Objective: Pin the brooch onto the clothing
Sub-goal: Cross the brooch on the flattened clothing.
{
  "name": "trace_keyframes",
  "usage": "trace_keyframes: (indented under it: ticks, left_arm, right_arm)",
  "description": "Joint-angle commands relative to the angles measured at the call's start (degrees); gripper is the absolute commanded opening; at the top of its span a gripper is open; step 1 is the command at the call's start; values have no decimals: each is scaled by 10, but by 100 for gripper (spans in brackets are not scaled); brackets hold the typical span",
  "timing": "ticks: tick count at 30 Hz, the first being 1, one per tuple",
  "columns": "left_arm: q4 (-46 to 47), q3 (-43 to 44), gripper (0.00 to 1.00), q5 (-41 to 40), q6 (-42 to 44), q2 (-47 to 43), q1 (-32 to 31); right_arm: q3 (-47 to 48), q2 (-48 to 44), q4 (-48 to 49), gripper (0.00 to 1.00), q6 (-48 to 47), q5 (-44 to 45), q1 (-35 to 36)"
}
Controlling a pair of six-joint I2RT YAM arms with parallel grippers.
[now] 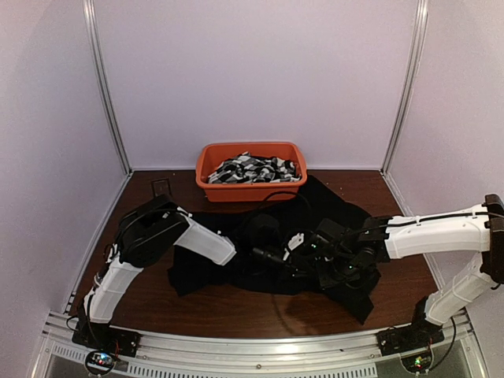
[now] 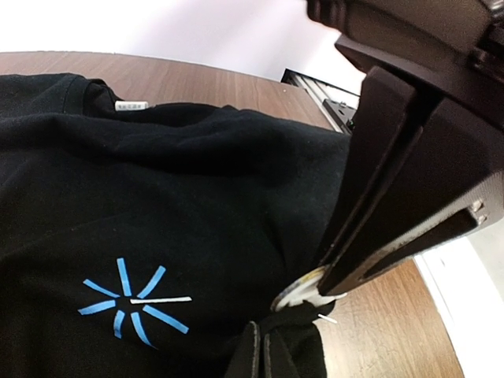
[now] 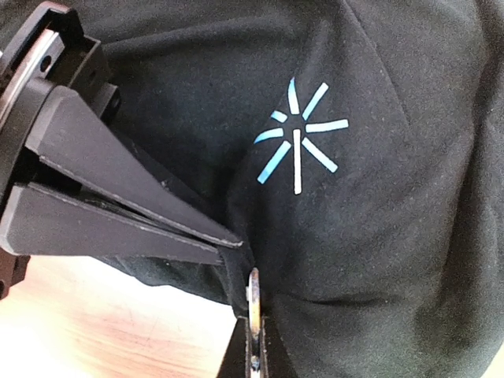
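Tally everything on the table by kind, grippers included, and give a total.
black shirt: 1
brooch: 1
orange bin: 1
pile of patterned fabrics: 1 (single pieces cannot be counted)
grippers: 2 (left gripper, right gripper)
Total: 6

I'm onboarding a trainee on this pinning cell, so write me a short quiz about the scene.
1. True or false: the left end effector pinches the black shirt.
2. Which holds the brooch? A) left end effector B) right end effector
3. Fill in: the starburst mark on the shirt is ___.
Key: 1 true; 2 B; 3 light blue.
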Motion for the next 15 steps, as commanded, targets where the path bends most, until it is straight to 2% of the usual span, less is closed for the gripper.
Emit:
trace_keyframes:
  ticks: [1, 12, 15]
  left_arm:
    - [29, -5, 0, -19, -5, -14, 9]
    - [67, -25, 0, 24, -3, -18, 13]
    - [92, -40, 11, 33, -11, -24, 17]
  right_arm:
    - [9, 3, -23, 0, -17, -51, 12]
    - [9, -6, -12, 0, -59, -81, 11]
    - [11, -12, -10, 0, -75, -99, 9]
